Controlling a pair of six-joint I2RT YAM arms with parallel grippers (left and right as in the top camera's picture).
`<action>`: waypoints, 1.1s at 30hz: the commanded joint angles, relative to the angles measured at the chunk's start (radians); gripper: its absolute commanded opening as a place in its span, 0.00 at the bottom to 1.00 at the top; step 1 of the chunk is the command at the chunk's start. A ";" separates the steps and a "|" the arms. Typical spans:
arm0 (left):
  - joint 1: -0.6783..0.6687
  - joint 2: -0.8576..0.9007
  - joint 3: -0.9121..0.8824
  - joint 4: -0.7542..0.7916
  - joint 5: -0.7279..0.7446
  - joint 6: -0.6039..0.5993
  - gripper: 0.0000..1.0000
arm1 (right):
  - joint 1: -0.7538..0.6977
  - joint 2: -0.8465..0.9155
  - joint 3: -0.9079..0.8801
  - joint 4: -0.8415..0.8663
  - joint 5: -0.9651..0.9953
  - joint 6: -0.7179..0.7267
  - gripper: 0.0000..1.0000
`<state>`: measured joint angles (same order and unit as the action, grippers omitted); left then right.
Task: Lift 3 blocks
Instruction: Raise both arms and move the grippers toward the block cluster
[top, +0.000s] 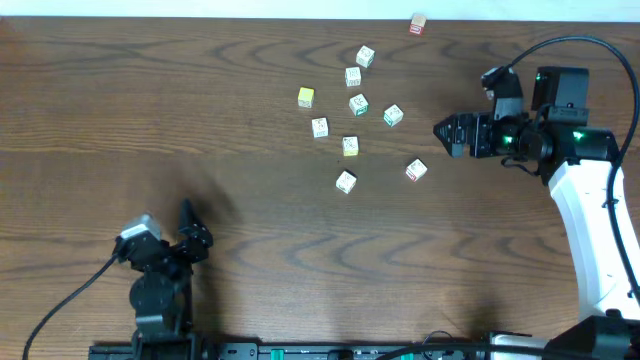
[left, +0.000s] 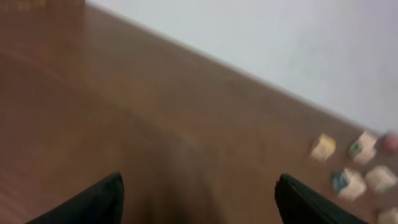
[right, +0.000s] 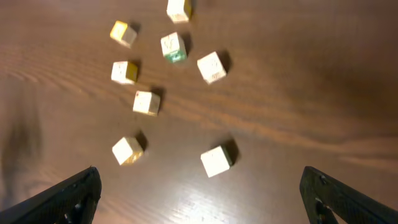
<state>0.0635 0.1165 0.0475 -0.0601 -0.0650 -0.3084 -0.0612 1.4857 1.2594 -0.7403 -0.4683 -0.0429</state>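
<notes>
1. Right gripper (top: 447, 135): jaws fully apart, holding nothing, just right of the cube cluster. Left gripper (top: 193, 225): also spread wide and empty, well apart at the near-left.
2. All three targets sit loose on the table (top: 150, 100). The red-marked block (top: 416, 170) is nearest the right gripper. The yellow-marked block (top: 350, 146) and the white block (top: 345, 182) lie further left.
3. Likely step: first approach. Take the red-marked block first, square the jaws to its flat faces, and drop straight down. Stay clear of the green-marked cube (top: 393, 116).

Blocks (top: 350, 146) lie scattered on the table (top: 150, 100), right tool (top: 444, 135) beside them, left tool (top: 193, 223) well apart.
</notes>
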 joint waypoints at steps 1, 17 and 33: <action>-0.003 0.148 0.109 -0.003 0.066 0.027 0.78 | 0.005 -0.008 0.010 0.005 0.092 0.082 0.99; -0.024 1.240 0.805 -0.222 0.393 0.027 0.78 | 0.107 0.050 0.010 -0.080 0.232 0.083 0.99; -0.023 1.294 0.813 -0.225 0.450 0.032 0.78 | 0.220 0.347 0.010 0.012 0.232 -0.063 0.95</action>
<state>0.0422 1.4101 0.8307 -0.2752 0.3687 -0.2878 0.1513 1.8126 1.2613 -0.7364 -0.2401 -0.0650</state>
